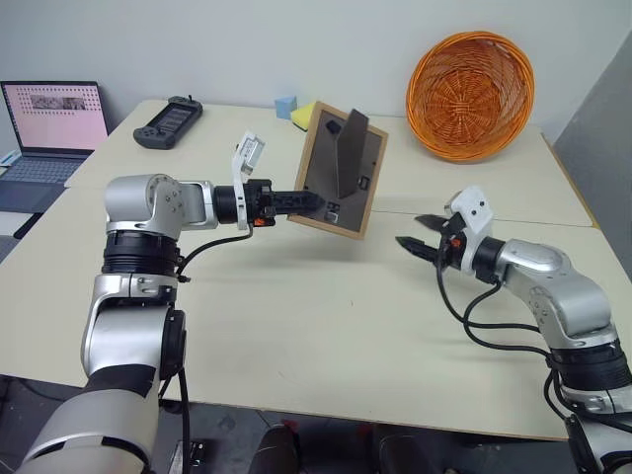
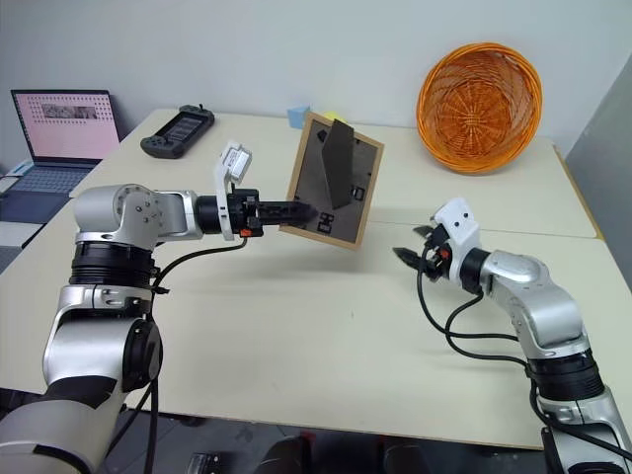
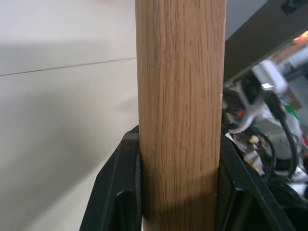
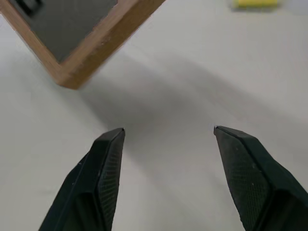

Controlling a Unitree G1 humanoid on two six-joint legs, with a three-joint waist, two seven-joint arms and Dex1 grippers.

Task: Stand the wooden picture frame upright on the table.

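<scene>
The wooden picture frame point(image 1: 341, 170) hangs in the air above the middle of the table point(image 1: 296, 306), nearly upright and tilted, its dark back with the folded-out stand facing me. My left gripper point(image 1: 314, 204) is shut on the frame's lower left edge; in the left wrist view the light-wood rim point(image 3: 180, 110) sits clamped between both black fingers point(image 3: 118, 192). My right gripper point(image 1: 417, 234) stands open a little to the right of the frame and lower, with nothing between its fingers point(image 4: 103, 178). The right wrist view shows the frame's bottom corner point(image 4: 79, 62) off the tabletop.
An orange wicker basket point(image 1: 470, 95) leans at the back right. A laptop point(image 1: 51, 128) and a black game controller point(image 1: 168, 122) lie at the back left. A blue block point(image 1: 286, 106) and a yellow one point(image 1: 302, 116) sit behind the frame.
</scene>
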